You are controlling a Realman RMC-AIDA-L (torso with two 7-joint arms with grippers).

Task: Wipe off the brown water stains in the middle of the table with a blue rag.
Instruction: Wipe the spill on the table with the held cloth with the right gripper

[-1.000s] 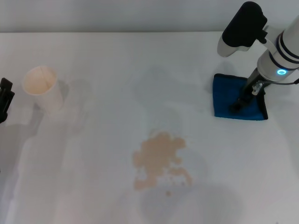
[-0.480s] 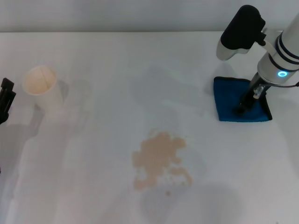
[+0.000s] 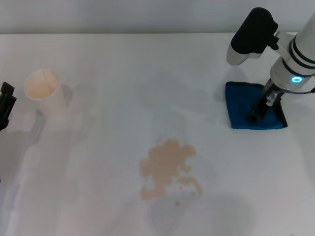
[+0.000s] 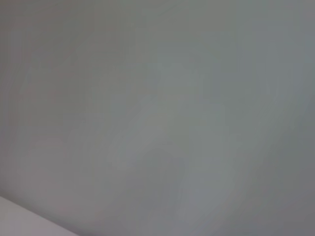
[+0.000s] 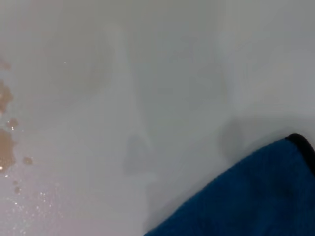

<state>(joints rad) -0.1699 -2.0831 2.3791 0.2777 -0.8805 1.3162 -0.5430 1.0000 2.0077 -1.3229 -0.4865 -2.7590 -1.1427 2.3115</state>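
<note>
The blue rag (image 3: 241,109) lies flat on the white table (image 3: 98,157) at the right. My right gripper (image 3: 256,114) is lowered onto the rag's middle and touches it. The rag's corner also shows in the right wrist view (image 5: 256,196). The brown water stains (image 3: 167,167) form a tan blotchy patch in the middle of the table, down and to the left of the rag. Their edge with small droplets shows in the right wrist view (image 5: 5,147). My left gripper (image 3: 5,105) is parked at the far left edge.
A white paper cup (image 3: 45,92) stands upright at the left, near the left gripper. The table's far edge meets a pale wall at the back. The left wrist view shows only a plain grey surface.
The right gripper and the rag under it have shifted slightly to the right and toward the robot. The stains, cup and left arm have not moved.
</note>
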